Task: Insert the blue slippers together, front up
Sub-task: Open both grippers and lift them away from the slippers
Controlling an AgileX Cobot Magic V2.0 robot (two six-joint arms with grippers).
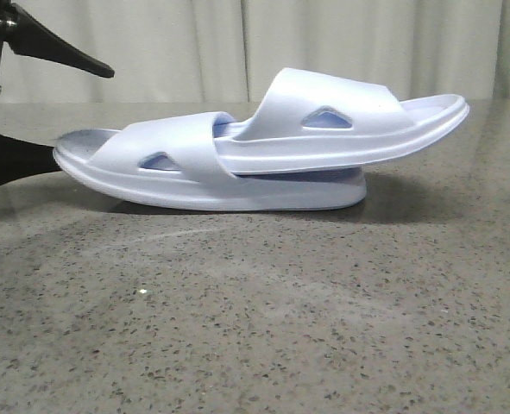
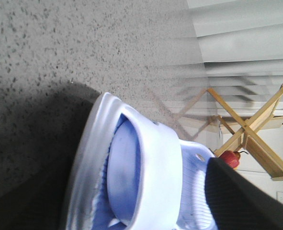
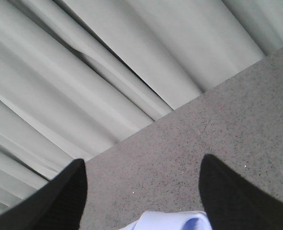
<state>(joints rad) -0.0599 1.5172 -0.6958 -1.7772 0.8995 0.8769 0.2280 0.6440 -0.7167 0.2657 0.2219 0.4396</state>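
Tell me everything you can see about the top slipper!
The top slipper is very pale blue, almost white, and looks like smooth moulded foam. It has a thick sole and a wide strap with a triangle-shaped hole in its side. One end is tucked under the strap of the bottom slipper, which lies flat on the speckled grey table. Its other end tilts up, sticking out in the air to the right.

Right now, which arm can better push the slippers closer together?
Probably the left: its fingers already straddle the lower slipper at its end. The right arm doesn't show in the front view; the upper slipper lies wedged under the lower one's strap.
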